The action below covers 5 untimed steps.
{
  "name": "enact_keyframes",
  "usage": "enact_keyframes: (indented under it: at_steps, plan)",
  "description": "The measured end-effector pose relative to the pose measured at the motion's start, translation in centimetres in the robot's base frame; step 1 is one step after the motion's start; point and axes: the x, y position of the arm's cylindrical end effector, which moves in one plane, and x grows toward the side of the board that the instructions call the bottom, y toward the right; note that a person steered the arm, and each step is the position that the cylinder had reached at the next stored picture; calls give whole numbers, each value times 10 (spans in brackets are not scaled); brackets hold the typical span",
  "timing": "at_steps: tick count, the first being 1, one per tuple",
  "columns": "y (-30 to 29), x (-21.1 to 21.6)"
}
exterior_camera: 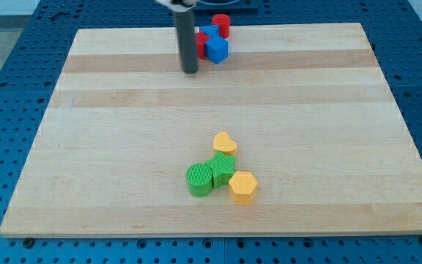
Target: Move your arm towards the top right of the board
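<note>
My tip (190, 71) rests on the wooden board (108, 147) near the view's top, a little left of centre. Just to its right sits a cluster: a blue cube (216, 49), a second blue block (209, 32) behind it, a red cylinder (221, 25) at the board's top edge, and a red block (201, 41) partly hidden by the rod. The tip stands a short way to the left of the blue cube, apart from it. Low in the middle lie a yellow heart (225, 143), a green cylinder (199, 180), a green block (222, 169) and a yellow hexagon (243, 187).
The board lies on a blue perforated table (6, 88). The board's top right corner (357, 29) is far to the right of the tip.
</note>
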Motion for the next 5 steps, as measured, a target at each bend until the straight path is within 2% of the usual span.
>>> enact_keyframes:
  at_steps: [1,2,3,4,5]
  plan:
    - [69,-10]
    - [69,28]
    - [60,44]
    - [1,58]
    - [-33,39]
